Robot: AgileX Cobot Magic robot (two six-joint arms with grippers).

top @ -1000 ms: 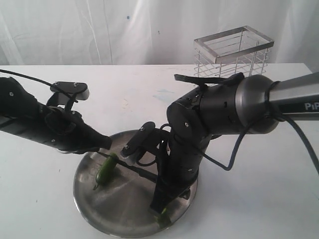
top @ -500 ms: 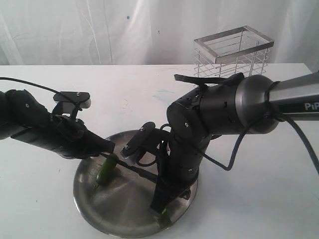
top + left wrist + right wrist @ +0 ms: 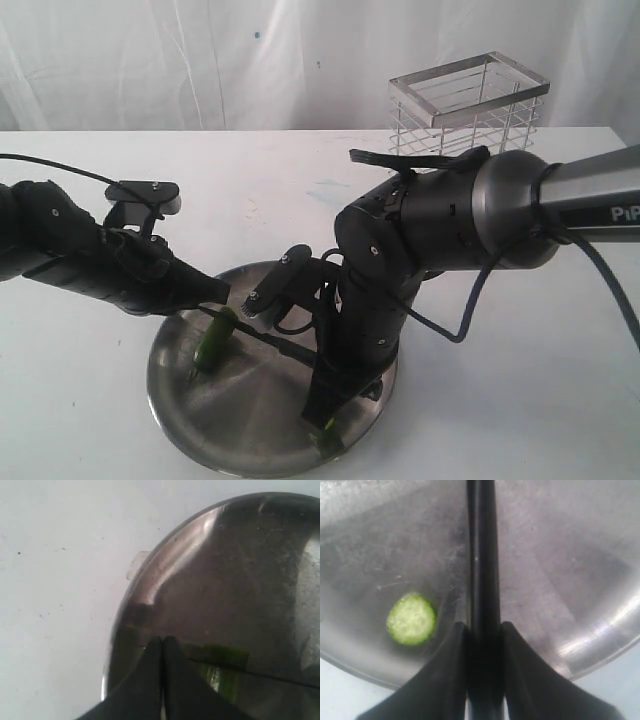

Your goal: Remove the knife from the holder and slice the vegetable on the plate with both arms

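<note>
The green vegetable [image 3: 214, 339] lies on the left part of the steel plate [image 3: 240, 432]. In the left wrist view the vegetable [image 3: 220, 673] sits just beside my left gripper [image 3: 162, 639], whose fingers are pressed together with nothing between them. That left gripper [image 3: 218, 293] hovers over the plate's far-left rim, just above the vegetable's upper end. My right gripper [image 3: 483, 628] is shut on the black knife [image 3: 482, 555]. The knife's blade [image 3: 282, 346] reaches across the plate to the vegetable. A cut round slice [image 3: 411, 618] lies on the plate next to the right gripper [image 3: 332, 392].
The chrome wire holder [image 3: 468, 104] stands at the back right of the white table, behind the right arm's bulky joint [image 3: 440, 225]. A cable [image 3: 470, 310] loops down from that arm toward the table right of the plate.
My left arm has dropped lower and stretched toward the plate, bringing its gripper close to the vegetable's upper end. The right arm, knife and slice have stayed put.
</note>
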